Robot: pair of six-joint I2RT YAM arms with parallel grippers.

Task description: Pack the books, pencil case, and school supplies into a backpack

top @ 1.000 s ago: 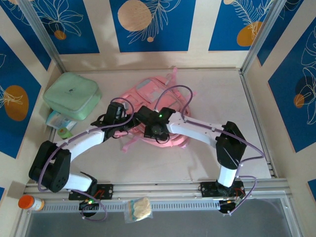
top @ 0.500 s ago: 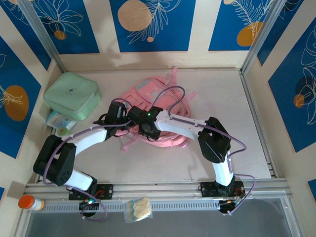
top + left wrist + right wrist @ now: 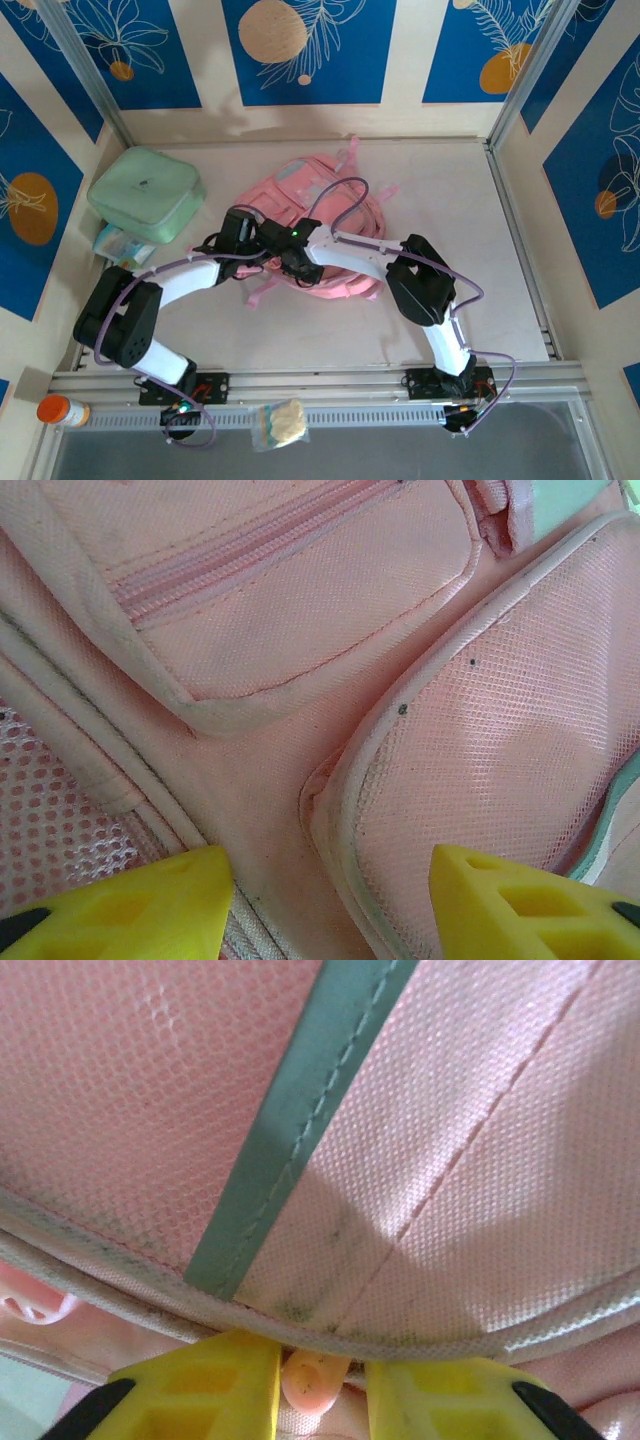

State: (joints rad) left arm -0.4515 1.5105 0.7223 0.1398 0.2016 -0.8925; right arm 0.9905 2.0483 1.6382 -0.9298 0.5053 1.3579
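Note:
The pink backpack [image 3: 322,205] lies flat mid-table, and both grippers sit at its near-left edge. My left gripper [image 3: 250,238] hangs open just over the fabric. Its yellow fingertips [image 3: 135,900] are spread either side of a piped panel edge [image 3: 345,810] of the backpack [image 3: 300,610], with nothing between them. My right gripper [image 3: 318,1392] is shut on a small pink rubber zipper pull [image 3: 315,1380] under a piped seam of the backpack [image 3: 470,1140]; a teal strip [image 3: 290,1110] crosses the fabric. From above the right gripper [image 3: 287,258] sits beside the left. The books are out of view.
A large mint-green zip case [image 3: 146,192] rests at the far left, with a pale flat item with bluish markings [image 3: 120,243] poking out beneath it. An orange-capped bottle [image 3: 60,410] and a clear bag [image 3: 278,424] lie on the near rail. Pink straps [image 3: 262,292] trail towards me.
My right arm has swung left across the backpack, its gripper sliding left along the bag's near edge towards the left gripper. The left gripper has barely shifted.

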